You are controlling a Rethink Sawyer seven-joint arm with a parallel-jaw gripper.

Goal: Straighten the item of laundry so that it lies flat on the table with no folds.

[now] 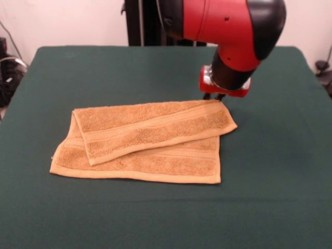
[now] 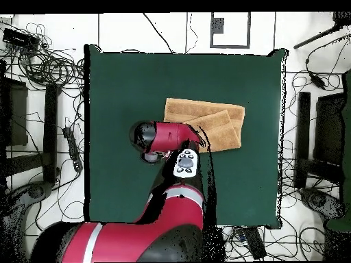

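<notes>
Towel [image 1: 142, 142] first: you have it lying near the middle of the green bench [image 1: 270, 207], folded over itself, with the upper flap slanting across the lower layer and its far corner poking out past the edge beneath. Your tool [image 1: 213, 95] sits just behind that corner, low to the cloth, but only dark tips show under the red wrist, so you cannot tell whether it stands wide or narrow, nor whether it touches the terry. Expect the towel to handle soft, limp and light, sagging wherever it is lifted and dragging slightly on the cloth-covered bench. Judging by the fold, you should pinch the upper flap at that protruding corner, where only one layer lies, and peel it back.
</notes>
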